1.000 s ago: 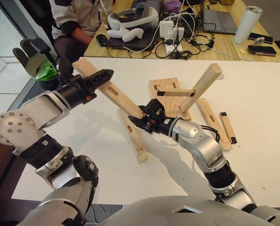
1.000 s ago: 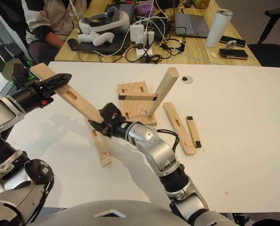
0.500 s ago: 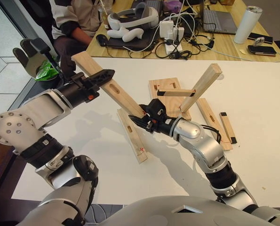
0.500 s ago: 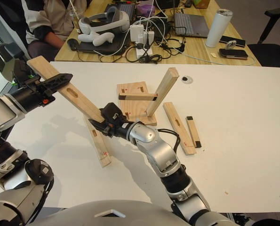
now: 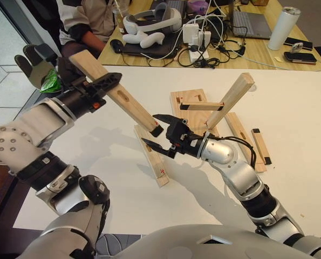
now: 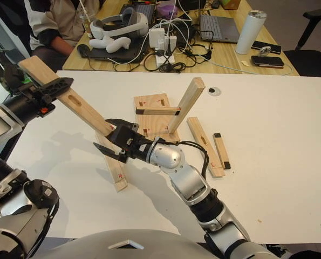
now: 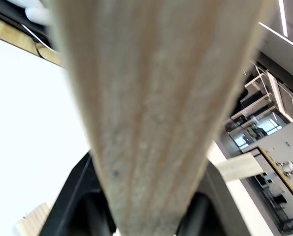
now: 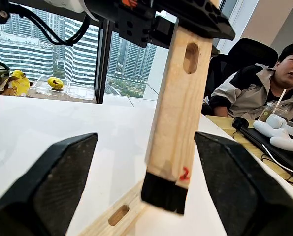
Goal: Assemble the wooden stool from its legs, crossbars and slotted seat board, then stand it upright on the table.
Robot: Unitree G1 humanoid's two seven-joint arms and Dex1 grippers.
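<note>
A slotted wooden leg (image 5: 125,100) hangs slanted above the table's left half, and my left gripper (image 5: 102,84) is shut on its upper part. That leg (image 7: 151,98) runs close past the left wrist camera. Its black-tipped lower end (image 8: 166,189) sits between the fingers (image 8: 62,182) of my right gripper (image 5: 156,131), which stands open and does not touch it. Under it, a second leg (image 5: 152,156) lies flat on the table. The seat board (image 5: 183,116) lies at the centre with one leg (image 5: 231,99) standing in it and a crossbar (image 5: 200,106) plugged into that leg.
Another leg (image 5: 240,137) and a short crossbar (image 5: 260,145) lie to the right of the seat board. Behind the white table (image 5: 289,97) is a desk with a headset (image 5: 152,21), cables, a laptop and a tumbler (image 5: 283,27). A person sits at the back left.
My right gripper has opened and let go of the leg's lower end. The left arm has drawn the leg a little up and to the left.
</note>
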